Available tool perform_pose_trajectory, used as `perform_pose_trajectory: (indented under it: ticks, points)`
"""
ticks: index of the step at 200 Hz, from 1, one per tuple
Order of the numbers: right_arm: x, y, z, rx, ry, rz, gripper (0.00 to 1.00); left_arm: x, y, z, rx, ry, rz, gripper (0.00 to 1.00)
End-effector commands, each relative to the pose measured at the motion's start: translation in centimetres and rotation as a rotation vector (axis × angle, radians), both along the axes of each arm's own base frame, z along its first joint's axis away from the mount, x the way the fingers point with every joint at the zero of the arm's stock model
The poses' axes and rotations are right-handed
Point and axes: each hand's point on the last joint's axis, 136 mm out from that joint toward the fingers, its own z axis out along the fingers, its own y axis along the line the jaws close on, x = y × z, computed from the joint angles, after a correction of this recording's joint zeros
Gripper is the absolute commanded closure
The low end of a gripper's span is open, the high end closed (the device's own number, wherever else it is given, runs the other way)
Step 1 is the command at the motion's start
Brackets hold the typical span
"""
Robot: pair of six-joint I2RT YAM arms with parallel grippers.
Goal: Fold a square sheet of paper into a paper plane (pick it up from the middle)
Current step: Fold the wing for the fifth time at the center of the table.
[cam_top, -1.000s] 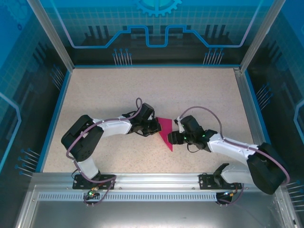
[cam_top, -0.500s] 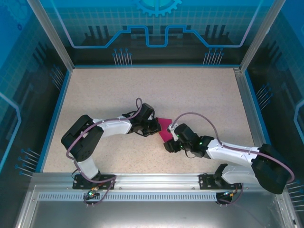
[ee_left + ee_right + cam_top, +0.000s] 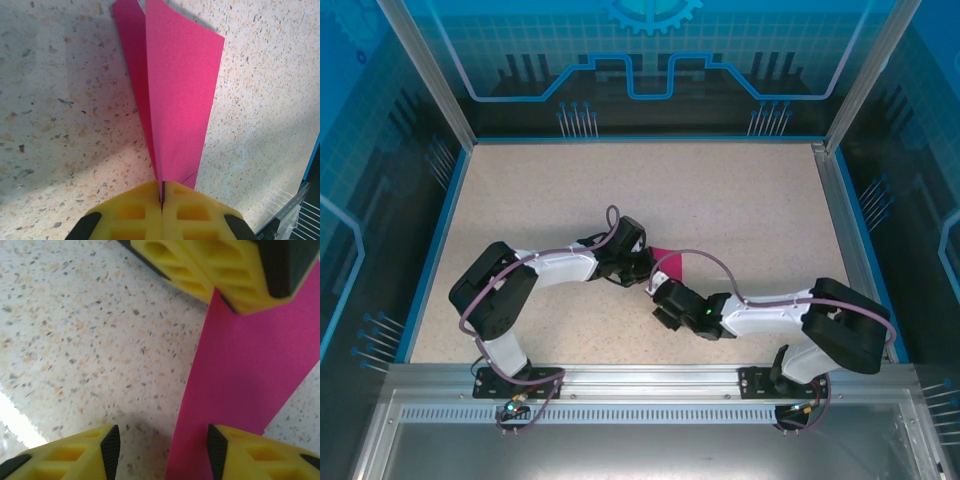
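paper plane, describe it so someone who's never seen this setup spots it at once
Start at the speckled beige table and look to its middle. The paper plane lies there, its narrow end pinched in the shut left gripper, with the right gripper open over it. It alone is magenta-pink: a flat, creased, tapering wedge.

tip of the paper plane [image 3: 175, 90] hidden inside the left gripper [image 3: 162, 199], far end cut off ahead, lower part covered beneath the right gripper [image 3: 664, 296]
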Motion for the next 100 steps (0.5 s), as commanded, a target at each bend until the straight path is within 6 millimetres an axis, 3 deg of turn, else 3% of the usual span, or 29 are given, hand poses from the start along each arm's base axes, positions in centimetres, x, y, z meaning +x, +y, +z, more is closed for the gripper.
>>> perform_pose_trajectory:
  ticks: [1, 100]
  points:
    - [1.40, 0.17, 0.84, -0.050, -0.100, -0.031, 0.52, 0.08, -0.48, 0.98, -0.003, -0.014, -0.021, 1.00]
    - [1.53, -0.15, 0.42, -0.073, -0.114, -0.059, 0.73, 0.05, -0.46, 0.97, 0.001, -0.014, -0.022, 1.00]
